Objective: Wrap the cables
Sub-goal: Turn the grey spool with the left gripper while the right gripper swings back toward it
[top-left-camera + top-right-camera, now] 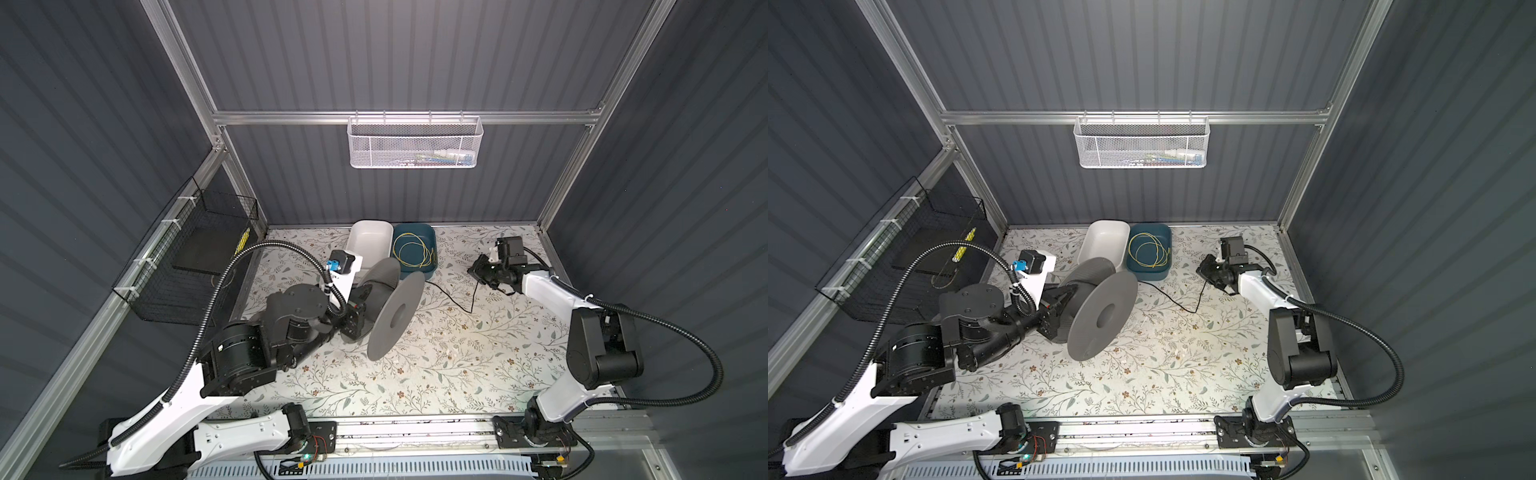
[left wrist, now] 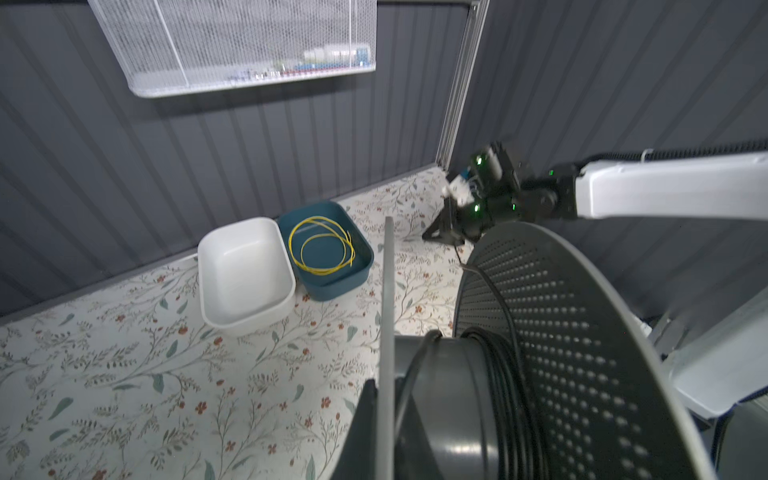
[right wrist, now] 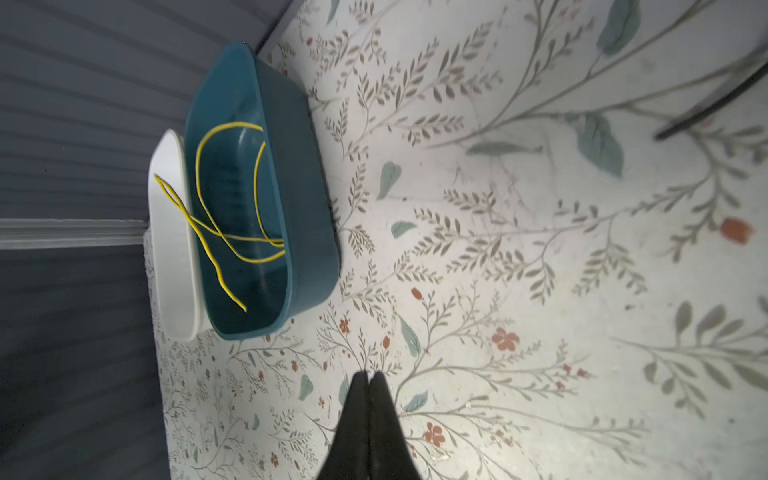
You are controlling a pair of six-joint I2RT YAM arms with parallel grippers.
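A grey spool (image 1: 395,316) (image 1: 1100,316) is held up over the table's middle. My left gripper (image 1: 362,296) (image 1: 1061,297) (image 2: 384,390) is shut on the thin rim of the spool's far flange. Several turns of the black cable (image 2: 503,374) lie wound on the hub. Its loose tail (image 1: 451,300) (image 1: 1177,305) (image 3: 715,104) trails over the table to the right and ends near my right gripper (image 1: 471,271) (image 1: 1201,268) (image 3: 369,374). That gripper hovers low over the table, shut, with nothing between its fingers and apart from the cable end.
A white bin (image 1: 370,237) (image 2: 245,274) and a teal bin (image 1: 428,245) (image 2: 328,286) (image 3: 299,208) holding a yellow wire coil (image 1: 411,251) stand at the back, just behind the spool. A white mesh basket (image 1: 415,141) hangs on the back rail. A black wire basket (image 1: 187,257) lines the left wall.
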